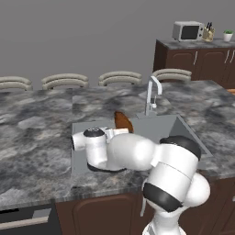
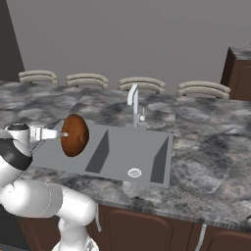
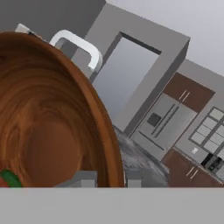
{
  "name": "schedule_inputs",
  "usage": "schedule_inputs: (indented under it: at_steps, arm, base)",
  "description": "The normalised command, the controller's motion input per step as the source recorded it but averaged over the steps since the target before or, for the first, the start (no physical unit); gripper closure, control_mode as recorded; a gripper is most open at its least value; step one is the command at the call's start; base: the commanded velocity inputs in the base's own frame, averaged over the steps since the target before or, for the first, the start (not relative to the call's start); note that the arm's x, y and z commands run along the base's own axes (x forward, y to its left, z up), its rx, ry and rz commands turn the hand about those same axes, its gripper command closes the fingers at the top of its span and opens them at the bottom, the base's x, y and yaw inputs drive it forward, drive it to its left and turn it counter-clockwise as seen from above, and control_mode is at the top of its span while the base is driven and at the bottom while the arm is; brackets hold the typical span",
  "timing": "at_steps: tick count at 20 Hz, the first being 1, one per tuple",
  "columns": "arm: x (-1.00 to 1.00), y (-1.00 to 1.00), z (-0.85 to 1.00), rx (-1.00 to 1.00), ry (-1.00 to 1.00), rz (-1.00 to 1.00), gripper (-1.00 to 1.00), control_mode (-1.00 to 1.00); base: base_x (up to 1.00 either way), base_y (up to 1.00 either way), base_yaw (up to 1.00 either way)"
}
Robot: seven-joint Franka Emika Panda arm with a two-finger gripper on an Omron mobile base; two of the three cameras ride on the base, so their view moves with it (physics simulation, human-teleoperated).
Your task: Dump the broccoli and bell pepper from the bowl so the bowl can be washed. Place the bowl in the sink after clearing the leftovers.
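Note:
My gripper [image 2: 62,135] is shut on the rim of the reddish-brown wooden bowl [image 2: 74,136], holding it tipped on its edge above the left end of the grey sink [image 2: 122,152]. In the left base view the bowl [image 1: 123,121] pokes up behind my forearm, over the sink [image 1: 179,128]. In the hand view the bowl's inside [image 3: 48,131] fills the left, and the gripper [image 3: 109,179] straddles its rim. A small green scrap [image 3: 8,178] with a sliver of red beside it lies at the bowl's low edge. I cannot tell whether it is the broccoli or the bell pepper.
The curved silver faucet [image 2: 134,105] stands behind the basin, and the round drain [image 2: 134,172] sits near its front. Marble counter [image 1: 36,133] surrounds the sink. Several stools [image 1: 64,81] line the far side. A microwave [image 1: 187,31] stands on a back cabinet.

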Motion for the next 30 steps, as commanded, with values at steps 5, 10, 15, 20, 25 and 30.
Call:
schedule_inputs:
  at_steps: [5, 10, 15, 20, 25, 30]
  arm:
    - [0.00, 0.21, 0.36, -0.20, 0.00, 0.02, 1.00, -1.00]
    - [-0.05, 0.04, 0.32, -0.13, 0.00, 0.00, 1.00, -1.00]
    - [-0.56, -0.21, 0.23, -0.04, 0.00, 0.00, 1.00, -1.00]
    - [-0.94, -0.77, 0.32, 0.11, -0.12, 0.00, 1.00, -1.00]
    - [-0.55, -0.98, 0.89, 0.15, -0.12, 0.00, 1.00, -1.00]
    - [-0.55, -1.00, 0.92, 0.26, -0.03, 0.02, 1.00, -1.00]
  base:
    - [0.00, 0.00, 0.00]
    - [0.00, 0.00, 0.00]
    - [0.00, 0.00, 0.00]
    - [0.00, 0.00, 0.00]
    - [0.00, 0.00, 0.00]
    - [0.00, 0.00, 0.00]
